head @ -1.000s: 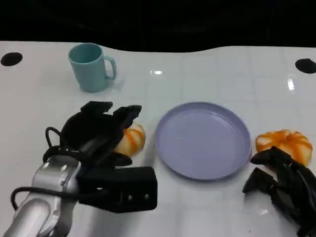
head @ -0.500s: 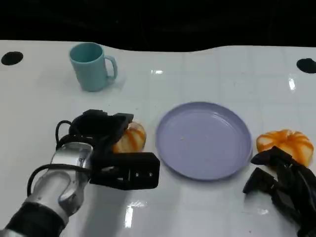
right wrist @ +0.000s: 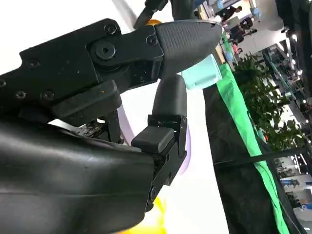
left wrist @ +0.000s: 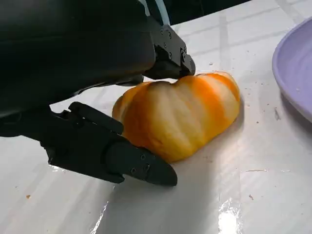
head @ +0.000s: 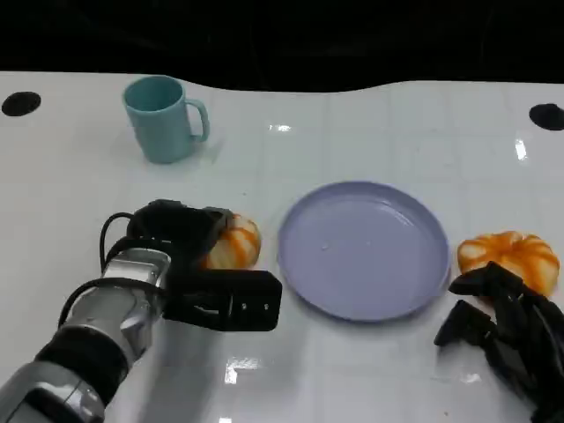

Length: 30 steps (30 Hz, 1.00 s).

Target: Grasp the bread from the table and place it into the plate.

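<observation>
Grasping is the step in hand. The left hand (head: pixel 181 242) is open around the near bread roll (head: pixel 233 244), which lies on the white bench (head: pixel 352 132) just left of the lavender plate (head: pixel 363 249); in the left wrist view its fingers (left wrist: pixel 139 165) are apart on both sides of the roll, so I judge it not yet gripped. The right hand (head: pixel 511 339) rests released, fingers apart, just before a second roll (head: pixel 509 256). Next the left hand must close, lift clear and carry the roll sideways over the plate's rim. A teal mug (head: pixel 163 119) stands well apart.
</observation>
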{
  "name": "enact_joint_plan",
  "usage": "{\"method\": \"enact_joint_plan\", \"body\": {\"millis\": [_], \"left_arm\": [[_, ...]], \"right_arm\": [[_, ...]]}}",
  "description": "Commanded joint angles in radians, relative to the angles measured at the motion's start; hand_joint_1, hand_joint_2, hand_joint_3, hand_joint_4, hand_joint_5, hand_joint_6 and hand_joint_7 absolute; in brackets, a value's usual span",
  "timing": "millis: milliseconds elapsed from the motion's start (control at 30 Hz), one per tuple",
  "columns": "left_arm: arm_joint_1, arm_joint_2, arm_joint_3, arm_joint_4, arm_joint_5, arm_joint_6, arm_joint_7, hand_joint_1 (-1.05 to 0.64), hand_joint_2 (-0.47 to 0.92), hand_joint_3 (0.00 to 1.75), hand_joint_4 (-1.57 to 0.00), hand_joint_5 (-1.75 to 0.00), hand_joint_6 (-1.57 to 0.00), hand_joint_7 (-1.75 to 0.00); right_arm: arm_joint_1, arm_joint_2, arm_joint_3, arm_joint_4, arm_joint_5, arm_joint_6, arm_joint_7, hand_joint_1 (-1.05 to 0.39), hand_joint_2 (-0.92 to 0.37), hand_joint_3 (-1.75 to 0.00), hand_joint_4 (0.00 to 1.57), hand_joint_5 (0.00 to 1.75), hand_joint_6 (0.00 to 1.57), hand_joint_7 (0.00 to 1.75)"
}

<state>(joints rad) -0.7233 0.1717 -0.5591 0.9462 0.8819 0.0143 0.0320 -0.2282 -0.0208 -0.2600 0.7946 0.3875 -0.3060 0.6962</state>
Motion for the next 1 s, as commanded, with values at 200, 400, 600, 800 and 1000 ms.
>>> {"method": "enact_joint_plan", "body": {"millis": [200, 400, 600, 800, 1000], "left_arm": [[-0.060, -0.021, 0.012, 0.180, -0.078, -0.126, 0.158, -0.44, 0.80, 0.01, -0.21, -0.08, -0.30, -0.01], [-0.046, -0.013, 0.060, 0.207, -0.145, -0.225, 0.339, -0.27, 0.92, 0.52, -0.77, -1.73, -0.51, -1.70], [-0.046, -0.008, 0.059, 0.196, -0.153, -0.224, 0.377, -0.21, 0.86, 0.50, -0.73, -1.75, -0.47, -1.75], [-0.046, -0.004, 0.110, 0.149, -0.206, -0.271, 0.403, -0.20, 0.84, 0.56, -0.78, -1.75, -0.53, -1.75], [-0.039, -0.014, 0.152, 0.088, -0.259, -0.321, 0.419, -0.18, 0.73, 0.79, -0.84, -1.75, -0.62, -1.75]], "right_arm": [[0.013, -0.008, -0.011, 0.008, 0.010, 0.017, 0.001, -0.56, -0.92, -0.21, 0.66, 1.57, 0.65, 1.17], [0.012, -0.009, -0.015, -0.015, 0.031, 0.075, -0.004, -0.54, -0.92, -0.16, 0.67, 1.55, 0.68, 1.14], [0.015, -0.011, -0.013, -0.024, 0.033, 0.085, -0.008, -0.53, -0.92, -0.16, 0.67, 1.55, 0.68, 1.13], [0.018, -0.013, -0.010, -0.033, 0.031, 0.103, -0.014, -0.53, -0.92, -0.16, 0.65, 1.57, 0.67, 1.14], [0.017, -0.015, -0.004, -0.016, 0.013, 0.064, -0.019, -0.55, -0.92, -0.19, 0.65, 1.59, 0.67, 1.15]]}}
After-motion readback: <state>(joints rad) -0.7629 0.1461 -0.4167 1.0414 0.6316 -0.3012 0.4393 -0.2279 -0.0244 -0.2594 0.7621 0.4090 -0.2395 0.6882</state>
